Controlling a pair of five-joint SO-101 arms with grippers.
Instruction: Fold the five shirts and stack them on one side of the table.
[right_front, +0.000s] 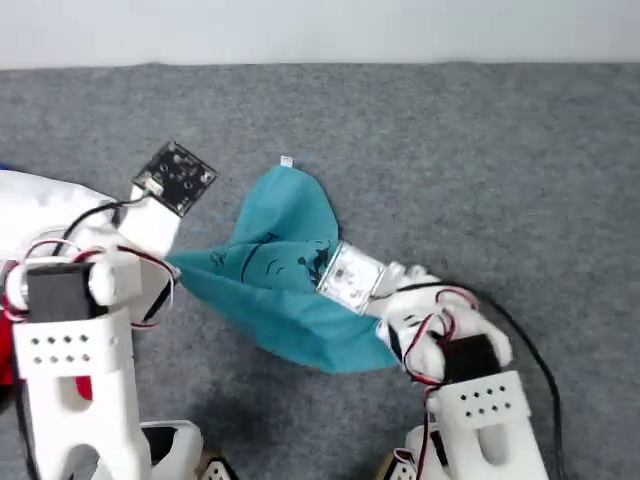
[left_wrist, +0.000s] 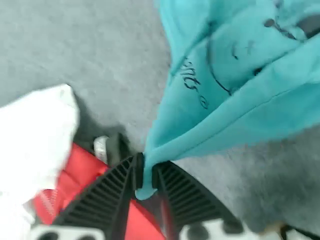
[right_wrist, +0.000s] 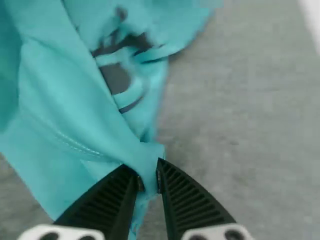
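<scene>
And here's the teal shirt (right_front: 285, 270), bunched up just off the middle of the grey table (right_front: 480, 150), and both arms have a piece of it! From above, the left arm (right_front: 75, 340) comes in from 8 o'clock and the right arm (right_front: 470, 390) from 5 o'clock, with the cloth stretched between the 2. The left gripper (left_wrist: 145, 172) is clenched on a corner of the teal shirt: its wrist view has the black ribbed fingers (left_wrist: 110, 185) pinching a fold tight, a nub of fabric poking through. The right gripper (right_wrist: 148, 175) is doing the same on the other side, jaws nipped onto a gathered edge of the teal cloth. Seen from overhead, the shirt tapers to a tip at 12 o'clock, where a small white tag (right_front: 286, 161) sticks out, and its broad lower edge spreads toward 5 o'clock on the table. Dark printed lines cross the front. Over at 9 o'clock a white shirt (right_front: 40, 200) lies at the table's edge beside the left arm, and a red shirt (left_wrist: 75, 175) sits right against it, close under the left gripper.
</scene>
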